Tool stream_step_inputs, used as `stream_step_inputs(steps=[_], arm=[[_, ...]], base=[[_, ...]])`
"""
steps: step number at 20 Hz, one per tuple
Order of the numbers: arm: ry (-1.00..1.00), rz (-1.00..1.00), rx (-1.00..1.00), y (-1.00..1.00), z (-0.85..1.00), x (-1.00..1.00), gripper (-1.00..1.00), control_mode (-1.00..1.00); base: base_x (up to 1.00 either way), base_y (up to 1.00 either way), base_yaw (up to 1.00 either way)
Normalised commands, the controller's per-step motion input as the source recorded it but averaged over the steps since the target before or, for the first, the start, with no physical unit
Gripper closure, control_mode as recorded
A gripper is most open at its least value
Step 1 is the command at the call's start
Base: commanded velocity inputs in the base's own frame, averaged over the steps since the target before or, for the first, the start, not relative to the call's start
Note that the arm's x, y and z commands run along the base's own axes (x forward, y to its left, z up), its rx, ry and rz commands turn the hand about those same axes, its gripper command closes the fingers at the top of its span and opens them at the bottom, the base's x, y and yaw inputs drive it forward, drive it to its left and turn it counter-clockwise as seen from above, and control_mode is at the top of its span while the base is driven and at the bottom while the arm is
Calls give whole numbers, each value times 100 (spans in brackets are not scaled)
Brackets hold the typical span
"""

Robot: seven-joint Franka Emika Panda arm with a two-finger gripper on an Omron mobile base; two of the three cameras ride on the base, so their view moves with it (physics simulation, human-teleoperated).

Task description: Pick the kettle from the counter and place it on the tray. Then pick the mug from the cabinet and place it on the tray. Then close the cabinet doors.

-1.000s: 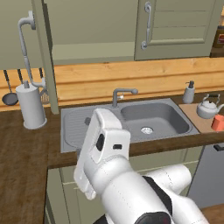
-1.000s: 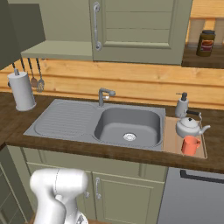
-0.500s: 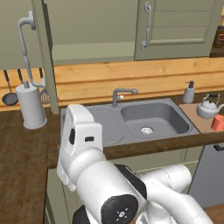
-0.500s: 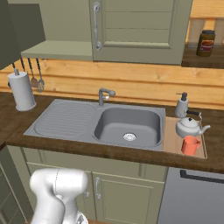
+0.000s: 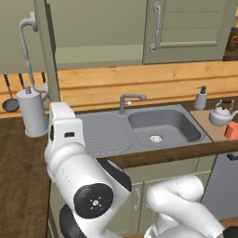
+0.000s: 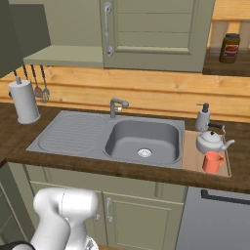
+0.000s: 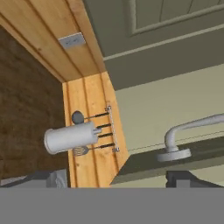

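Note:
The silvery kettle (image 5: 219, 115) (image 6: 211, 141) stands on the tan tray (image 5: 201, 116) (image 6: 190, 146) right of the sink, with the orange-red mug (image 5: 231, 130) (image 6: 212, 162) just in front of it. The cabinet's right door (image 6: 151, 29) is shut. Its left door (image 5: 46, 56) (image 6: 19, 29) stands swung open, baring the pale shelf (image 6: 63, 56). My gripper (image 7: 113, 181) is open with nothing between its fingers. It points at the open door's curved silver handle (image 7: 192, 129), which lies a little ahead to one side. The arm leans over the counter (image 5: 14, 167) at the left.
A grey sink (image 6: 144, 139) with a tap (image 6: 117, 105) is set in the counter. A paper-towel roll (image 5: 31, 111) (image 7: 72, 136) and hanging utensils (image 6: 40, 85) sit at the left wall. A soap dispenser (image 6: 202, 117) stands behind the kettle, and a dark jar (image 6: 229, 48) rests on a shelf at the right.
In the left base view my arm has swung from the middle over to the left, toward the open door. Kettle, mug and doors have not moved.

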Motion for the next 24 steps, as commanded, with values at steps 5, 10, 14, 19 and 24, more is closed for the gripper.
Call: stream_step_inputs(steps=[5,10,14,19,24], arm=[[0,-16,-5,15,0,49,-100,-100],[0,-22,-4,12,0,52,-100,-100],[0,-25,-1,0,0,35,-100,-100],[0,-24,0,-15,0,28,-100,-100],[0,-13,0,-56,0,18,-100,-100]], base=[[0,0,0],[0,0,0],[0,0,0],[0,0,0],[0,0,0]])
